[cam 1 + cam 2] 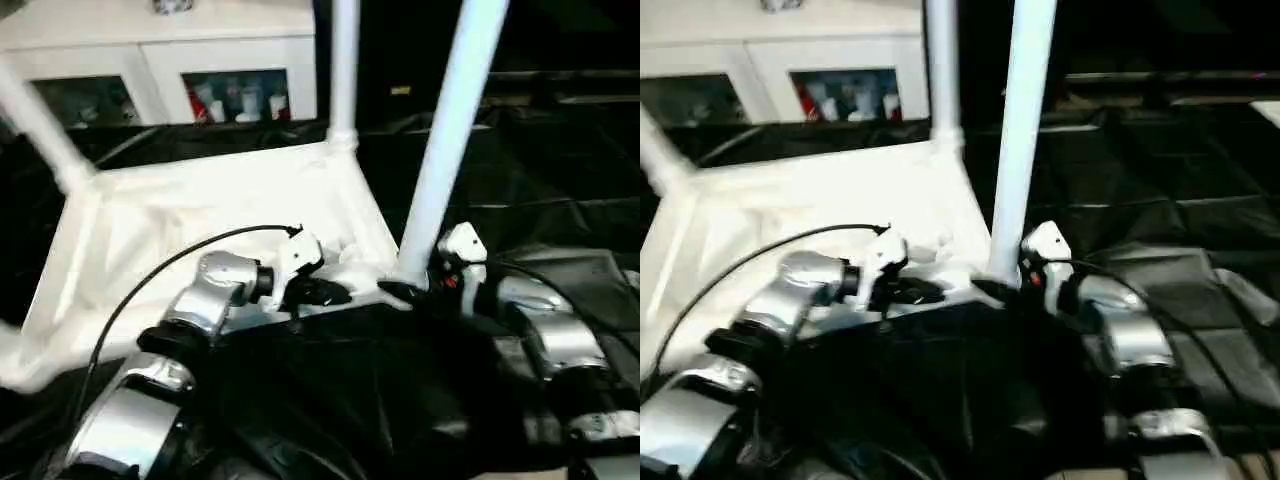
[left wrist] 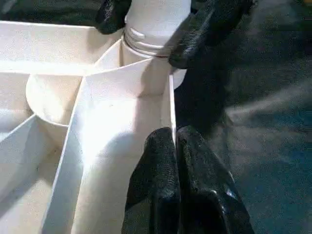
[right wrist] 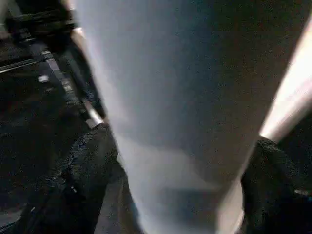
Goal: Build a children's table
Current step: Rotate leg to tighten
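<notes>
We see the right gripper (image 1: 408, 291) spread around the upturned children's table's (image 1: 200, 215) near leg; our left gripper (image 1: 318, 294) pinches its rim.

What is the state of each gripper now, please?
Left gripper: shut, pinching the table's rim.
Right gripper: fingers around the leg; grip cannot be told.

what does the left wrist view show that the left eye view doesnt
Left wrist view: the screw threads at the foot of the near leg where it enters the corner socket, the ribs under the tabletop, and the left gripper closed on the rim wall.

Left eye view: the whole upturned tabletop, three legs standing up from it, the cabinet behind, and both silver forearms.

Both: the near leg with the right gripper around its base, fingers either side.
</notes>
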### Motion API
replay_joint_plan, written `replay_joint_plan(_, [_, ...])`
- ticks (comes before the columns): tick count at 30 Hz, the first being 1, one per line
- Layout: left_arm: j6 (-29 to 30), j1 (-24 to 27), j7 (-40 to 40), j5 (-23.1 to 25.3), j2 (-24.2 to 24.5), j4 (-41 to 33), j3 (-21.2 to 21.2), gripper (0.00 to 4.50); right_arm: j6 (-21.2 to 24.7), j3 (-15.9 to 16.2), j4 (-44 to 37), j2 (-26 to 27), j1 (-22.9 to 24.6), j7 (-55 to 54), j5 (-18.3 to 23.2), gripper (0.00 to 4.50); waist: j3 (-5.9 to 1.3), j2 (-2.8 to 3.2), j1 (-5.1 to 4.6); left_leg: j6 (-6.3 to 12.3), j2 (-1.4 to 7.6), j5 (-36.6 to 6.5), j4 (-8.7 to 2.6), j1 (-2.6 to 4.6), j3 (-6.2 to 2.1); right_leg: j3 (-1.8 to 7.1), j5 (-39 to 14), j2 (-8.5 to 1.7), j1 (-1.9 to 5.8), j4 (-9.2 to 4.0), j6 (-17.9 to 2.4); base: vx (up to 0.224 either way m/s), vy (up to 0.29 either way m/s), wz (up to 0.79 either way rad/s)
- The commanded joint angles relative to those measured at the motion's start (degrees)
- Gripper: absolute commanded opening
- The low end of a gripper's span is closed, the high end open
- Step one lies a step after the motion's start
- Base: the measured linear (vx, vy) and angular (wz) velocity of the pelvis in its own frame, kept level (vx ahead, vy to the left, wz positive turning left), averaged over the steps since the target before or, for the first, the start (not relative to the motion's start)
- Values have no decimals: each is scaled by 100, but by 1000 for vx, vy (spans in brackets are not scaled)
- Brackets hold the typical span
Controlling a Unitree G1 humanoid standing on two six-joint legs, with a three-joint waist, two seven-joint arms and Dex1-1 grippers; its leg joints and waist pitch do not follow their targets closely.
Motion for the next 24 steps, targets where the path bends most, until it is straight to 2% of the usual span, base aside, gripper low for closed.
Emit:
replay_joint_plan(1, [47,103,-166,-26,49,-104,-78,0,91,182,-76,17,54,268,44,363,-388,-109,33,849,398,-794,-308,110,-171,236,-335,-437,280,-312,-1668,0,0,0])
replay_joint_plan(3, [48,124,-205,-34,101,-127,-73,0,118,183,-73,8,42,310,55,349,-364,-103,30,572,415,-1181,-355,132,-183,249,-932,-437,269,-358,-1579,0,0,0])
replay_joint_plan(6, [49,142,-230,-55,155,-146,-69,0,166,185,-85,28,37,362,78,327,-361,-90,27,376,419,-1317,-382,152,-191,264,-1173,-438,261,-379,-1487,0,0,0])
replay_joint_plan(10, [76,161,-137,-31,92,-162,-63,0,195,229,-168,85,162,356,92,297,-378,-90,31,347,408,-1226,-368,142,-189,270,-958,-445,271,-360,-1491,0,0,0])
replay_joint_plan(11, [75,161,-135,-30,90,-162,-64,0,195,230,-169,86,165,354,92,288,-381,-94,34,364,407,-1182,-362,141,-187,270,-889,-445,272,-353,-1497,0,0,0])
replay_joint_plan(12, [100,150,-28,-28,37,-144,-40,0,210,241,-216,118,242,277,76,276,-399,-57,39,425,400,-1032,-340,132,-187,266,-608,-441,281,-323,-1539,0,0,0])
replay_joint_plan(14, [141,117,172,-37,-47,-103,18,0,252,245,-235,162,314,95,16,267,-406,-61,42,493,390,-951,-326,124,-185,258,-445,-436,287,-314,-1565,0,0,0])
replay_joint_plan(16, [153,85,310,-35,-100,-57,51,0,272,240,-224,194,341,-55,-39,265,-399,-66,43,489,389,-1025,-328,131,-182,254,-557,-435,280,-331,-1574,0,0,0])
replay_joint_plan(17, [151,45,466,-21,-154,7,81,0,252,226,-201,243,360,-236,-99,264,-388,-27,42,460,391,-1092,-336,132,-187,255,-665,-438,275,-343,-1562,0,0,0])
replay_joint_plan(18, [156,-17,698,1,-243,97,122,0,210,161,-97,352,351,-653,-208,263,-362,-44,28,363,393,-1314,-363,152,-187,254,-992,-431,261,-390,-1511,0,0,0])
replay_joint_plan(20, [137,-128,1150,49,-403,255,197,0,184,16,133,576,302,-1490,-388,263,-334,-40,0,97,380,-1747,-404,197,-211,261,-1796,-455,255,-473,-1322,0,0,0])
replay_joint_plan(21, [125,-204,1466,81,-517,354,244,0,230,-96,302,731,257,-2041,-465,263,-316,-41,-36,-19,375,-1873,-425,211,-225,273,-2058,-461,224,-500,-1233,0,0,0])
replay_joint_plan(22, [132,-317,1890,124,-684,483,299,0,301,-249,474,965,225,-2657,-483,263,-310,-40,-55,-71,365,-1959,-432,224,-231,271,-2211,-455,216,-520,-1181,0,0,0])
replay_joint_plan(23, [132,-317,1890,124,-684,483,299,0,301,-249,474,965,225,-2657,-483,263,-310,-25,-66,-131,364,-2020,-436,237,-244,272,-2320,-463,209,-528,-1137,0,0,0])
replay_joint_plan(24, [155,-389,2144,144,-805,552,326,0,356,-370,583,1147,201,-3148,-488,263,-306,-39,-86,-160,359,-2130,-450,240,-258,268,-2491,-465,213,-570,-1025,0,0,0])
